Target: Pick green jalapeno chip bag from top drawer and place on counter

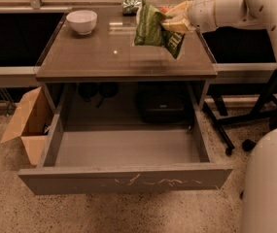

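Chip bag being let go over the counter, placement pending.
Counter point(113, 57): glossy, wide. Top drawer point(123, 179): below it, pulled open. Green jalapeno chip bag point(150, 28): hanging above the counter's right rear part, apparently not touching it. Gripper point(172, 22): at the bag's right side, opening to let it go. Handling: lower onto free surface, well apart from the white bowl point(82, 21); release only once the bag rests.
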{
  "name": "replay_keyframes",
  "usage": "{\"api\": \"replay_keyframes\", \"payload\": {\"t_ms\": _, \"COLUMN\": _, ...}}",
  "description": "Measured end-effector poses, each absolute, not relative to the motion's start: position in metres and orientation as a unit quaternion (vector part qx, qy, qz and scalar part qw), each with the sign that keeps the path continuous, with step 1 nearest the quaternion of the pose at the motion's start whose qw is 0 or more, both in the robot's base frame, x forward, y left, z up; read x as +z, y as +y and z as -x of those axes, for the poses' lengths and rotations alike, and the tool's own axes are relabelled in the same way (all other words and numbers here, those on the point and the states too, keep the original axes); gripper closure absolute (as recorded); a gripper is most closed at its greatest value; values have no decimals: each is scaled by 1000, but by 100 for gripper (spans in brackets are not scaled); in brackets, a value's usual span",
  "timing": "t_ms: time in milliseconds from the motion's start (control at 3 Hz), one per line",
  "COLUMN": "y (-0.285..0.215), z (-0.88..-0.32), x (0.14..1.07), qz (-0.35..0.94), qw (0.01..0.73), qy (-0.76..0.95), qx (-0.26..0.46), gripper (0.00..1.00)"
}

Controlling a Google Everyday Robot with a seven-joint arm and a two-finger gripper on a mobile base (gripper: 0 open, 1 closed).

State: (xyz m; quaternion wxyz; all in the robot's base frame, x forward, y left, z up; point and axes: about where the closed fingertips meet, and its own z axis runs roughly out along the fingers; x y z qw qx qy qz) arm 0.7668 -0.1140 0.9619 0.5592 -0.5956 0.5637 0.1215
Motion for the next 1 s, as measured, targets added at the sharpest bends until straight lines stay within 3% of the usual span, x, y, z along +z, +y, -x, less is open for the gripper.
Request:
{"api": "replay_keyframes", "payload": {"t_ms": 333, "y": -110, "z": -778, "x": 964, "qz": 588, "qw": 567, "qy": 562, "qx": 128, "gripper": 16}}
{"api": "replay_keyframes", "payload": {"t_ms": 667, "y": -120, "z": -777, "x": 975, "qz": 566, "qw": 597, "qy": 550, "qx": 143, "gripper": 0}}
{"api": "replay_keyframes", "payload": {"t_ms": 1000, "y": -152, "z": -754, "x": 991, "qz": 532, "qw": 638, "qy": 537, "qx": 144, "gripper": 0}}
